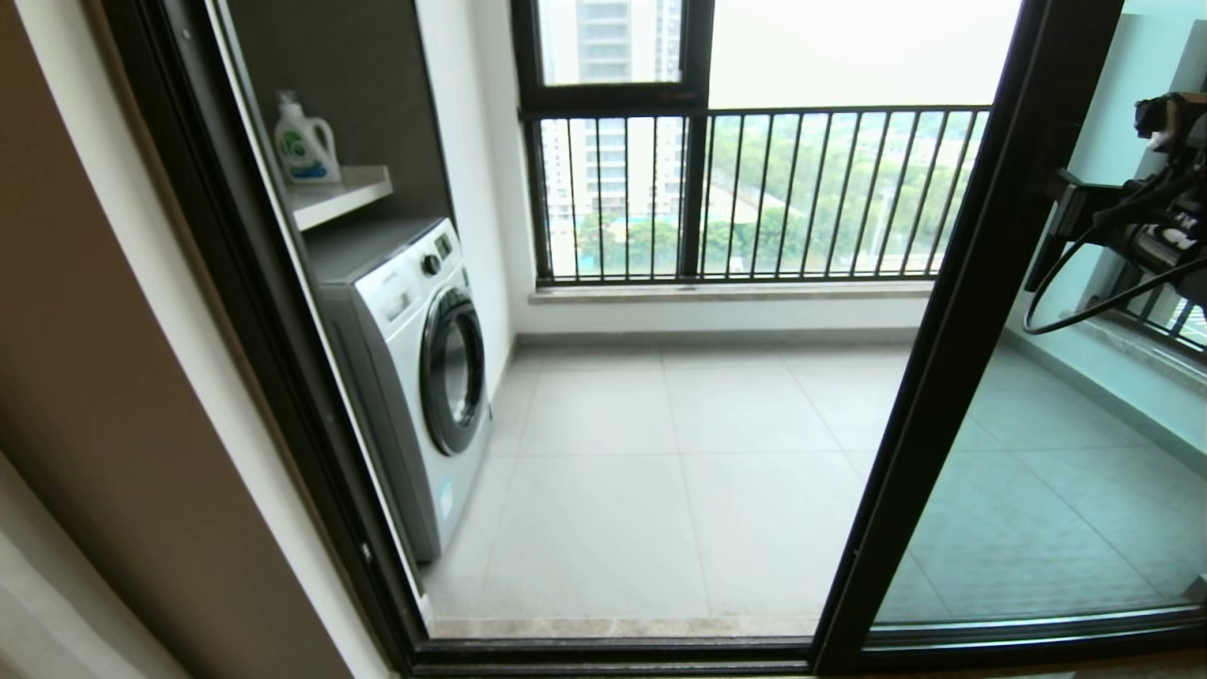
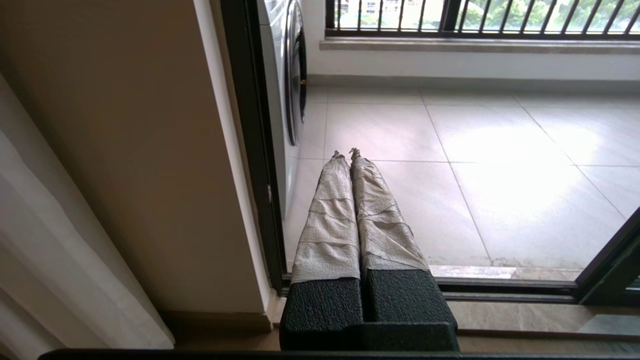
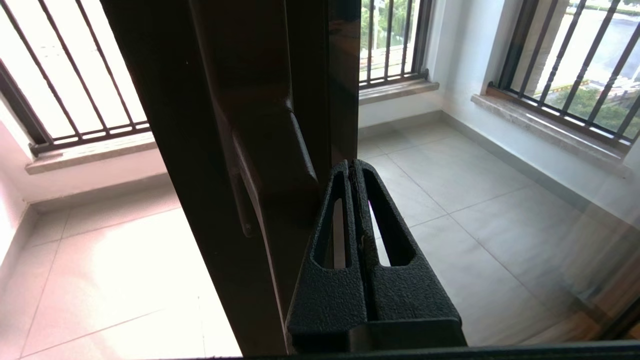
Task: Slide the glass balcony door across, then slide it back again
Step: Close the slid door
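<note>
Right gripper point(image 3: 356, 167), fingers pressed together and holding nothing, sits just beside the glass balcony door point(image 1: 952, 339) upright on its glass side, by the vertical handle point(image 3: 272, 150), doorway open to its left; left gripper point(image 2: 348, 156) closed, parked low.

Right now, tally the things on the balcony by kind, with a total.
White front-loading washing machine: 1
White detergent bottle with green label: 1
White wall shelf: 1
Black-framed sliding glass balcony door: 1
Total: 4
</note>
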Robot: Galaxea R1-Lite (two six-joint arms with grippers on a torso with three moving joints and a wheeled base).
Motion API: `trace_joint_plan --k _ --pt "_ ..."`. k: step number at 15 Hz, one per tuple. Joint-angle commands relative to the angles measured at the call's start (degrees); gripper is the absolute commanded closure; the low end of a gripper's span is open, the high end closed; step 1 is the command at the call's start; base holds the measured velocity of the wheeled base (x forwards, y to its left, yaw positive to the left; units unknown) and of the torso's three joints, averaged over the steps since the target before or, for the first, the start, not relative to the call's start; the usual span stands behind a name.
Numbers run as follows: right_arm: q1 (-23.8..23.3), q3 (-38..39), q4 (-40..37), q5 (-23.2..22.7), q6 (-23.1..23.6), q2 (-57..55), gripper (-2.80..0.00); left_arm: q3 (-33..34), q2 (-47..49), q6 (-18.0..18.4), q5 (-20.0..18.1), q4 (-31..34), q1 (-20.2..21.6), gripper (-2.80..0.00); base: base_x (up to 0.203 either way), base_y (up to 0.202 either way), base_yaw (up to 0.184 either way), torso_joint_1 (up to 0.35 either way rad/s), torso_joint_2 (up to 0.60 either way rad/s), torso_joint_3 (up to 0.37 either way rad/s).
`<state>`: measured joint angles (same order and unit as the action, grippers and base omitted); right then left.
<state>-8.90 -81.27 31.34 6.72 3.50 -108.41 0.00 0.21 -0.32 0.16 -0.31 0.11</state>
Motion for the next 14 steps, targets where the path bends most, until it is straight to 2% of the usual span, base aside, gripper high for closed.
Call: trace_joint_plan --k 1,14 --pt "1.9 -0.1 0.2 0.7 0.0 0.1 0.00 0.0 0.0 0.0 0.0 0.0 0.1 0.00 0.000 0.000 0.000 0.000 0.00 0.000" --pt "8.2 -0.1 0.2 3.2 0.9 0.2 0.00 0.0 0.0 0.0 0.0 0.0 0.1 0.00 0.000 0.000 0.000 0.000 0.00 0.000"
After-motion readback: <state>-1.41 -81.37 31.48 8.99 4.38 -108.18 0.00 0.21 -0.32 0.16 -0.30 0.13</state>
